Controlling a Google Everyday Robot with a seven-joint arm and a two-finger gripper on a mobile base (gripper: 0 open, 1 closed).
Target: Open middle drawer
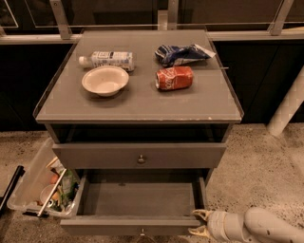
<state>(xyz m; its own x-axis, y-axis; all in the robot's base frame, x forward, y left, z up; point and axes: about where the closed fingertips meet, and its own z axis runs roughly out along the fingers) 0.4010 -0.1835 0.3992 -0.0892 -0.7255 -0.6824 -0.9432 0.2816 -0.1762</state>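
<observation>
PLACE: office or lab test bay, cannot tell which | SIGNS: grey drawer cabinet (137, 102) on speckled concrete floor (256, 161); dark glazed partition (109, 12) behind; soda can (174, 78), bowl (105, 80); clear bin (33, 182) of oddments | GRIPPER: gripper (199, 223) low right, by the cabinet's front corner, fingers spread

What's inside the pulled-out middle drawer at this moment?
The middle drawer shows only bare grey floor; its rear is hidden under the closed drawer above. The gripper sits at its front right corner, outside.

White arm (268, 227) — yellowish gripper (194, 222), bottom right
</observation>
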